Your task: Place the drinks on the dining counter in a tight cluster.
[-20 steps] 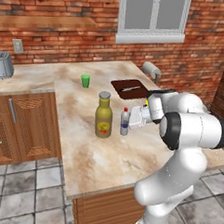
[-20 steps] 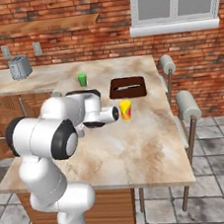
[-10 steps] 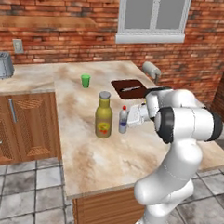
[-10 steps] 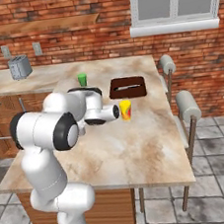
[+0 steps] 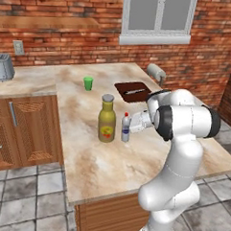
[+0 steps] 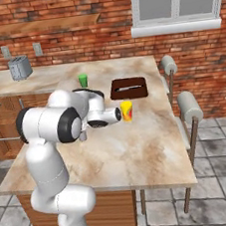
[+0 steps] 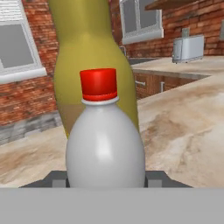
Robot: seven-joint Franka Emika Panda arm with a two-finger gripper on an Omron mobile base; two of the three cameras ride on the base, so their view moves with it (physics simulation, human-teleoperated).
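In the hand view the small white bottle [image 7: 105, 144] with a red cap stands upright between my dark fingertips [image 7: 57, 178], and my gripper [image 7: 105, 180] is shut on it. Right behind it rises the big olive-yellow bottle [image 7: 87, 57]. From the left base view the small bottle [image 5: 126, 127] stands on the beige dining counter [image 5: 100, 160], just right of the olive-yellow bottle [image 5: 106, 119], with my gripper [image 5: 131, 126] reaching it from the right. Whether the two bottles touch I cannot tell.
A green cup [image 5: 88, 83] stands farther back on the counter. A dark board [image 5: 133, 91] with a knife lies at the back right. A yellow cup [image 6: 127, 111] sits beside my forearm. A toaster [image 5: 2, 67] is on the side counter; stools [image 6: 189, 106] line the right edge.
My hand has carried the small bottle a little to the left, closer to the olive-yellow bottle. The elbow has swung inward. The grip has stayed the same.
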